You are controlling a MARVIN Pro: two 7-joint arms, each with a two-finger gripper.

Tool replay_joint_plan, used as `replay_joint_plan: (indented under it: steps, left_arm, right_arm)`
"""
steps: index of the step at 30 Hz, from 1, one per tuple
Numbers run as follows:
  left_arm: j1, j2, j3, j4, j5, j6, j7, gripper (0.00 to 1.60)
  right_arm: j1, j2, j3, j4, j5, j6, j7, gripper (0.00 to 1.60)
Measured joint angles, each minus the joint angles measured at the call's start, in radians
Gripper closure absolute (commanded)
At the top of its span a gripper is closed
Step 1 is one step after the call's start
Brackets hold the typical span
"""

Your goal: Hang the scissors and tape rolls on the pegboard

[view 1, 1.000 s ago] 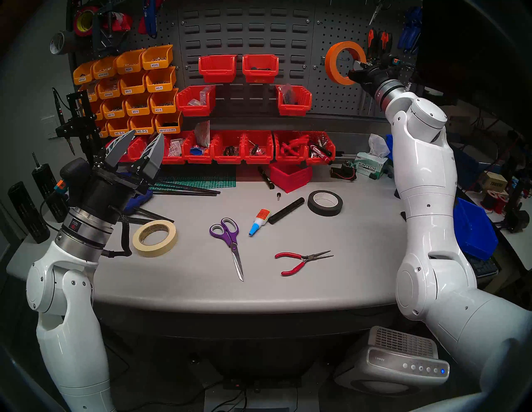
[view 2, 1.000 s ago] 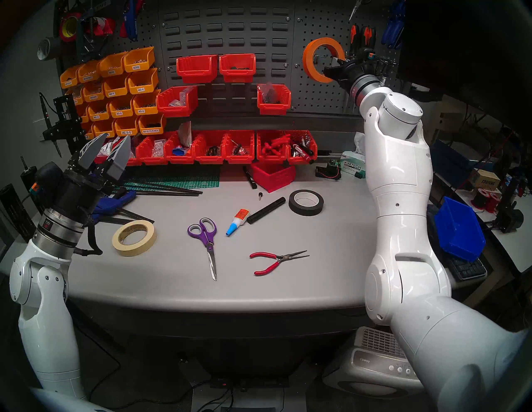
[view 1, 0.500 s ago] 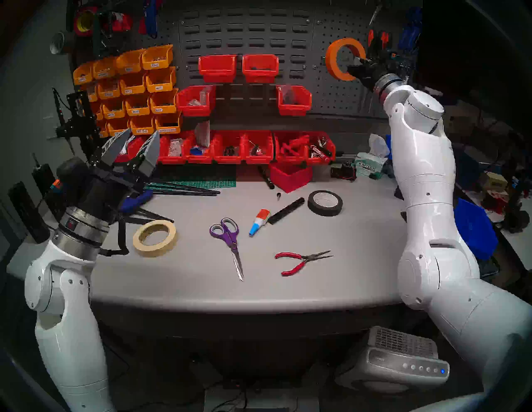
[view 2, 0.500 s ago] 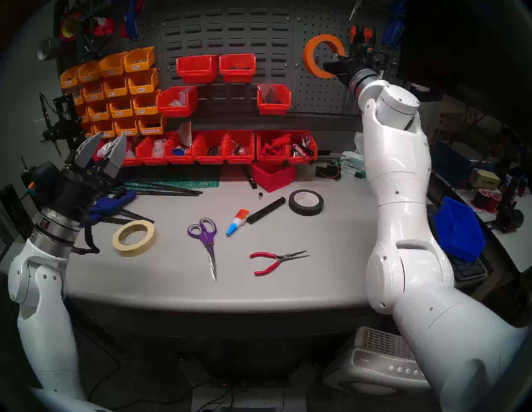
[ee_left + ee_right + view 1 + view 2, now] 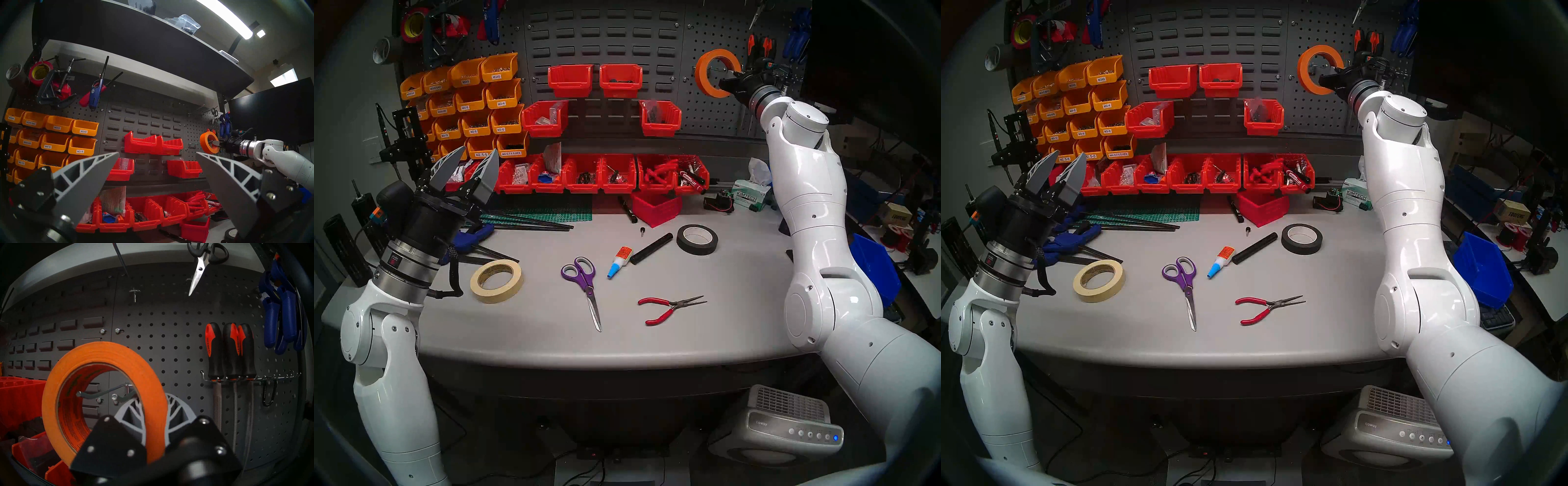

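Note:
My right gripper [image 5: 730, 80] [image 5: 153, 400] is shut on the right side of the orange tape roll [image 5: 700, 76] [image 5: 1303, 71] [image 5: 102, 351], held upright close to the pegboard [image 5: 707, 112] [image 5: 169, 348]. A metal hook [image 5: 102, 392] shows through the roll's hole; I cannot tell whether the roll rests on it. The cream tape roll [image 5: 497, 295] lies flat at the table's left. The purple-handled scissors [image 5: 589, 291] lie mid-table, blades toward me. My left gripper [image 5: 480, 151] [image 5: 157, 153] hangs open and empty above the table's left rear.
On the table lie a black tape roll [image 5: 697, 251], red pliers [image 5: 670, 305], a glue bottle [image 5: 621, 259] and a black tube [image 5: 651, 248]. Red bins [image 5: 585, 176] line the back. Black-handled scissors [image 5: 198, 268] and files [image 5: 231, 351] hang on the board.
My right gripper has carried the orange roll slightly left, closer to the pegboard. The left gripper has drifted a little to the left, still open.

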Motion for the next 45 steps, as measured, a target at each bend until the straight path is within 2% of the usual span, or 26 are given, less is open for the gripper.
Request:
replay_joint_plan:
  steps: [21, 22, 24, 25, 26, 29, 32, 33, 34, 35, 38, 39, 40, 45]
  left_arm:
    - [-0.011, 0.007, -0.005, 0.000, -0.012, 0.013, 0.002, 0.00]
    - [-0.012, 0.007, -0.005, -0.001, -0.012, 0.014, 0.002, 0.00]
    - [-0.012, 0.007, -0.005, -0.001, -0.013, 0.015, 0.002, 0.00]
    - [-0.012, 0.007, -0.005, -0.001, -0.013, 0.016, 0.002, 0.00]
    - [-0.012, 0.007, -0.005, -0.001, -0.013, 0.016, 0.002, 0.00]
    - [-0.012, 0.007, -0.002, -0.002, -0.014, 0.019, 0.002, 0.00]
    - [-0.012, 0.008, 0.001, -0.003, -0.014, 0.020, 0.002, 0.00]
    - [-0.012, 0.008, 0.004, -0.003, -0.014, 0.021, 0.002, 0.00]
    - [-0.012, 0.008, 0.005, -0.003, -0.014, 0.021, 0.002, 0.00]
    - [-0.012, 0.008, 0.007, -0.004, -0.014, 0.021, 0.002, 0.00]
    - [-0.012, 0.008, 0.012, -0.005, -0.014, 0.022, 0.002, 0.00]
    - [-0.012, 0.008, 0.013, -0.006, -0.014, 0.022, 0.002, 0.00]
    - [-0.012, 0.008, 0.015, -0.006, -0.014, 0.022, 0.002, 0.00]
    - [-0.012, 0.008, 0.019, -0.010, -0.013, 0.022, 0.005, 0.00]
  right_arm:
    - [0.100, -0.012, -0.021, 0.169, -0.039, -0.025, -0.008, 1.60]
    - [0.106, -0.012, -0.021, 0.180, -0.041, -0.027, -0.005, 1.38]
    - [0.116, -0.011, -0.022, 0.197, -0.043, -0.031, 0.004, 1.42]
    - [0.118, -0.011, -0.023, 0.202, -0.044, -0.032, 0.008, 1.38]
    - [0.123, -0.010, -0.024, 0.211, -0.045, -0.034, 0.013, 1.21]
    - [0.138, -0.007, -0.027, 0.240, -0.049, -0.041, 0.031, 0.93]
    - [0.151, -0.005, -0.030, 0.266, -0.051, -0.046, 0.050, 0.80]
    - [0.155, -0.003, -0.031, 0.274, -0.052, -0.049, 0.058, 0.53]
    - [0.157, -0.003, -0.031, 0.276, -0.053, -0.051, 0.062, 0.38]
    - [0.159, -0.002, -0.031, 0.280, -0.053, -0.054, 0.068, 0.31]
    - [0.165, 0.002, -0.031, 0.284, -0.055, -0.062, 0.083, 0.21]
    - [0.166, 0.003, -0.031, 0.284, -0.056, -0.065, 0.087, 0.05]
    - [0.167, 0.005, -0.031, 0.284, -0.057, -0.069, 0.092, 0.01]
    - [0.167, 0.012, -0.028, 0.278, -0.058, -0.084, 0.117, 0.00]
